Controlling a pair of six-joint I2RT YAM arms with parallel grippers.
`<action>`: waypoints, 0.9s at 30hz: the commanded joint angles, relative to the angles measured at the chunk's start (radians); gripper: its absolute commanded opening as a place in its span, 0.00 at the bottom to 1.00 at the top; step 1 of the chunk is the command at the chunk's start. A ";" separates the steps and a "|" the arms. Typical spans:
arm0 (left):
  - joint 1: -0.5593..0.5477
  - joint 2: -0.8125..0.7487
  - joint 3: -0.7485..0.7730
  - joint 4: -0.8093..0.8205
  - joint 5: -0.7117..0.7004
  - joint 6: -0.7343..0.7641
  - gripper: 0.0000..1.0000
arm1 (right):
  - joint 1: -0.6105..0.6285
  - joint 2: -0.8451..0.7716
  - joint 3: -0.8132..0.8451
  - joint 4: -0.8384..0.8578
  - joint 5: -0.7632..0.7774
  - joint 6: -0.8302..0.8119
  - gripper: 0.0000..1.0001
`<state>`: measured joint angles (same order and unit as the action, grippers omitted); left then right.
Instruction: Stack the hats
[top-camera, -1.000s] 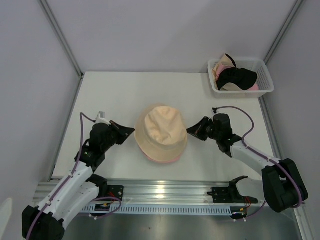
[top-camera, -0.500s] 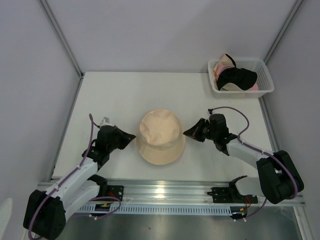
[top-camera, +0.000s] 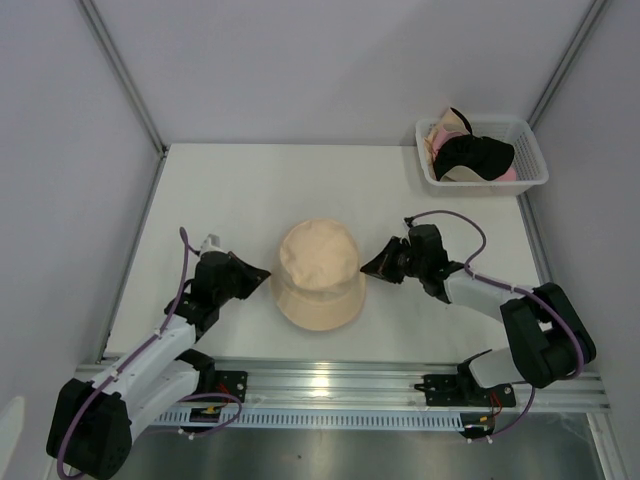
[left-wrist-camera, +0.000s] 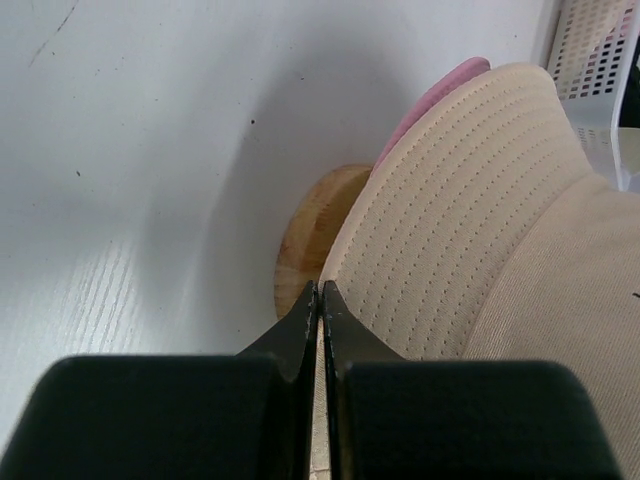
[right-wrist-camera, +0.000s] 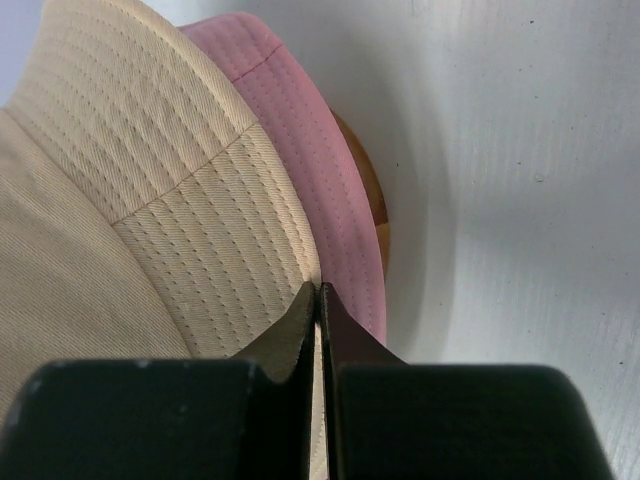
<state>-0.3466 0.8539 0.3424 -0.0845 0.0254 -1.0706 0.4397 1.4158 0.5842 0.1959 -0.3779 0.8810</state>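
Observation:
A pale peach hat (top-camera: 318, 272) sits in the middle of the table, over a pink hat (right-wrist-camera: 335, 215) on a wooden stand (left-wrist-camera: 305, 235). My left gripper (top-camera: 266, 272) is shut on the peach hat's left brim edge (left-wrist-camera: 420, 250). My right gripper (top-camera: 365, 265) is shut on its right brim edge (right-wrist-camera: 210, 220). The pink brim shows just beneath the peach brim in both wrist views (left-wrist-camera: 435, 95). A black hat (top-camera: 475, 153) lies with pale and pink hats in the basket.
A white lattice basket (top-camera: 533, 165) stands at the back right corner of the table and shows in the left wrist view (left-wrist-camera: 590, 60). Grey walls enclose the table on three sides. A metal rail (top-camera: 330, 385) runs along the near edge.
Both grippers have lowered the peach hat and drawn inward with its brim. The pink brim visible a second ago in the top view is now covered.

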 joint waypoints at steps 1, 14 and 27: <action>0.001 0.014 -0.006 -0.110 -0.078 0.078 0.01 | 0.011 0.025 -0.003 -0.167 0.083 -0.089 0.00; 0.006 -0.223 0.281 -0.477 -0.328 0.326 0.42 | -0.209 -0.155 0.536 -0.693 0.115 -0.387 0.75; 0.078 -0.145 0.613 -0.453 -0.352 0.718 0.99 | -0.532 0.211 1.032 -0.538 0.156 -0.953 0.94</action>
<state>-0.2771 0.6495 0.9253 -0.5713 -0.3367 -0.4873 -0.1070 1.5093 1.5398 -0.3634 -0.1852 0.2325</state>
